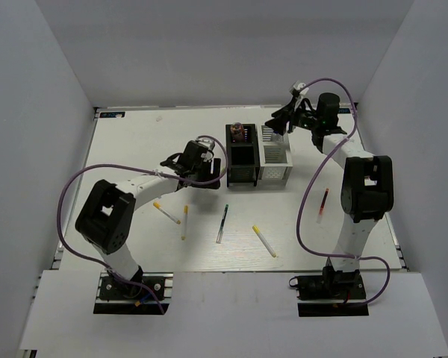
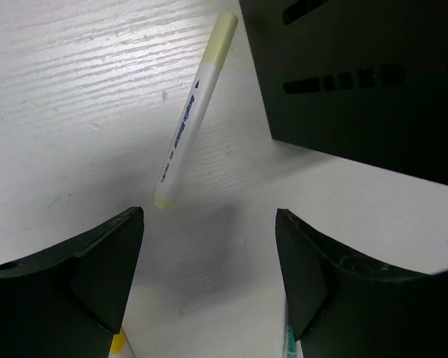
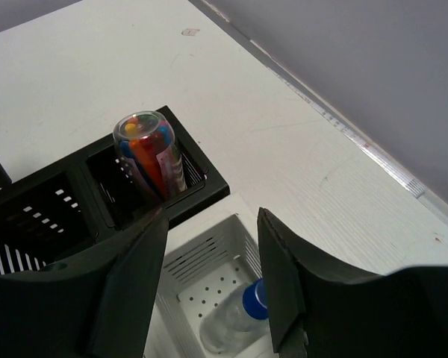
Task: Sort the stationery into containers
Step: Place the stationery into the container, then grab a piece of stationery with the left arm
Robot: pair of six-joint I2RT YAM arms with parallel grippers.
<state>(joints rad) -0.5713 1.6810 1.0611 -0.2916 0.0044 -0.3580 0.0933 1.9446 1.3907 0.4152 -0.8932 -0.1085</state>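
Note:
The black holder [image 1: 240,155] and the white holder [image 1: 275,158] stand side by side mid-table. A clear tube [image 3: 148,153] of colourful things stands in the black holder [image 3: 52,209]. A clear blue-capped bottle [image 3: 239,322] lies inside the white holder [image 3: 209,257]. My right gripper [image 3: 213,283] is open and empty just above that bottle, and it also shows in the top view [image 1: 281,121]. My left gripper [image 1: 207,165] is open and empty low over the table beside the black holder [image 2: 358,74], with a white yellow-ended pen [image 2: 194,112] lying ahead of its fingers [image 2: 104,268].
Loose on the table in front of the holders lie white yellow-ended pens [image 1: 166,212] [image 1: 184,221] [image 1: 264,241], a dark pen [image 1: 222,222] and a red pen [image 1: 323,203] at the right. Grey walls enclose the table on three sides.

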